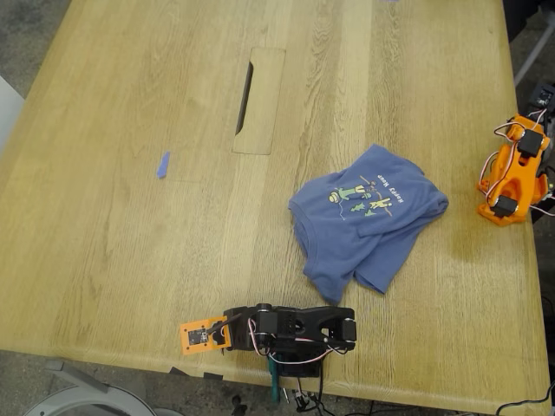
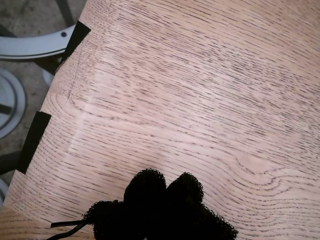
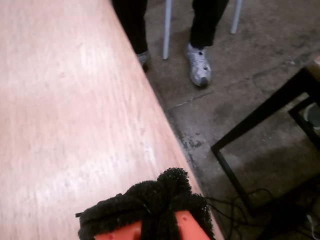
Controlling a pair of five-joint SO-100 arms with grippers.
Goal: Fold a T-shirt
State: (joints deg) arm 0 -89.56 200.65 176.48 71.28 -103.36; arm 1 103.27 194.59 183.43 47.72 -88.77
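The slate-blue T-shirt (image 1: 368,227) lies crumpled on the wooden table (image 1: 130,243), towards the exterior view's right, with its cartoon print and white lettering facing up. The black arm (image 1: 295,329) is folded at the table's near edge, just below the shirt and apart from it. My first gripper (image 2: 165,192) has its black foam pads (image 2: 145,187) pressed together over bare wood, shut on nothing. The orange arm (image 1: 513,173) rests at the exterior view's right edge, beside the shirt. My second gripper (image 3: 157,197) is also shut, its foam pads together over the table edge. Neither wrist view shows the shirt.
A small blue scrap (image 1: 162,165) lies at the exterior view's left. A long slot with an inset panel (image 1: 258,100) is cut into the table's far middle. Black tape strips (image 2: 32,140) mark the table edge. A person's shoes (image 3: 199,65) and a black frame (image 3: 260,120) are on the floor.
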